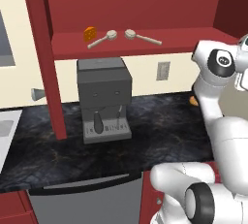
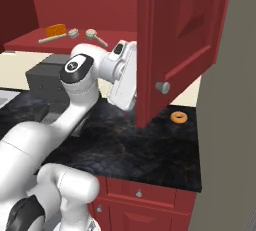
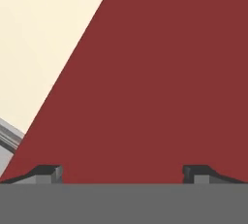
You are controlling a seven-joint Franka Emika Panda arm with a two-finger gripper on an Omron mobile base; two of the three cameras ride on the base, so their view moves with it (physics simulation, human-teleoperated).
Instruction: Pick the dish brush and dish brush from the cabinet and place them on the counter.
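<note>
Two pale beige dish brushes lie on the red shelf of the open cabinet [image 1: 145, 48]: the left brush [image 1: 104, 39] [image 2: 60, 36] next to a small orange block [image 1: 89, 33], the right brush [image 1: 140, 36] [image 2: 95, 36] a little apart from it. Below runs the black counter [image 1: 160, 131] [image 2: 140, 145]. My gripper [image 3: 123, 173] is open with nothing between its fingertips and faces a dark red panel close up. In the right base view my hand [image 2: 125, 77] hangs below shelf height, right against the inner side of the open right door [image 2: 180, 35], well right of the brushes.
A grey coffee machine [image 1: 104, 97] [image 2: 45, 77] stands on the counter under the shelf. An orange donut [image 2: 178, 117] lies near the counter's right end. The left door [image 1: 46, 58] stands open edge-on with its knob [image 1: 38, 93]. A sink [image 1: 7, 131] is at far left.
</note>
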